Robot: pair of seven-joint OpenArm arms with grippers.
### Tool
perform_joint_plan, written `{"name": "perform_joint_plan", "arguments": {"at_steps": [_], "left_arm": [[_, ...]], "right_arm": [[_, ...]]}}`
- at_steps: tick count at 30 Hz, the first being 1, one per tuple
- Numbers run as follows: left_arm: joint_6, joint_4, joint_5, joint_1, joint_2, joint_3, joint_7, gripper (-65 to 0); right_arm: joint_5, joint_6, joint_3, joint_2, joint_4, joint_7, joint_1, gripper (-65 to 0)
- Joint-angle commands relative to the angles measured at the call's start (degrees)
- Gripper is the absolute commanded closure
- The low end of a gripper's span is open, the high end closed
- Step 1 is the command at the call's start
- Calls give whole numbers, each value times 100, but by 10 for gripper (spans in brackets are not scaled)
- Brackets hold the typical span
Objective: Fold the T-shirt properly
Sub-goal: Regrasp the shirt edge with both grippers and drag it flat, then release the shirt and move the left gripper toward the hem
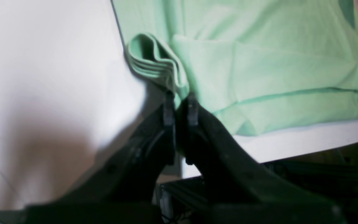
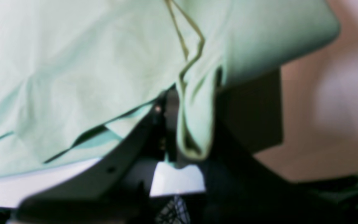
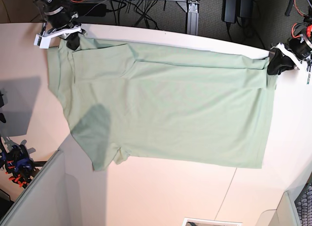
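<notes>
The left fingers (image 1: 179, 101) are pinched tight on a bunched corner of the shirt (image 3: 165, 113), several layers of hem stacked into a little fan just above the tips in the left wrist view. The right fingers (image 2: 194, 124) are likewise clamped on cloth: a doubled loop of shirt hangs down between them in the centre of the right wrist view. In the base view the left arm sits at the upper right of the frame and the right arm at the upper left, each holding an end of the shirt's top edge.

The shirt itself lies spread flat across the bench (image 3: 161, 192), filling the middle of the base view, one sleeve poking out toward the lower left. A long crease already runs along the upper part, where a strip seems folded over.

What worries me is the grip. Both fingers hold thick, uneven bunches, and if one layer slides out as the arms lift, that end would sag and the fold would land crooked. If one arm travels faster than the other, I'd expect the cloth to twist or drag wrinkles across the flat part. The top edge also lies close to the bench's far rim, so any slack could spill over it.

I can make out no brand, label or writing anywhere; both wrist views are too blurred for fine detail.
</notes>
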Motion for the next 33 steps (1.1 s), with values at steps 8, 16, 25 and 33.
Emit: {"name": "perform_joint_plan", "arguments": {"at_steps": [8,16,25,33], "left_arm": [[-63,107,-98,31,-76,-37,-168,0],[-66,107,-125,33,-76,-37,-166,-111],[-59,109,-125,31,-76,-83,114,-256],[-61,446,-229,28,-81,-914,37,-256]], "right_arm": [[44,48,90,79,122,87,-120,0],[44,46,90,76,122,94,-177,0],[46,44,94,79,122,116,-142,-396],[201,44,601,94,125,111,-129,-396]]}}
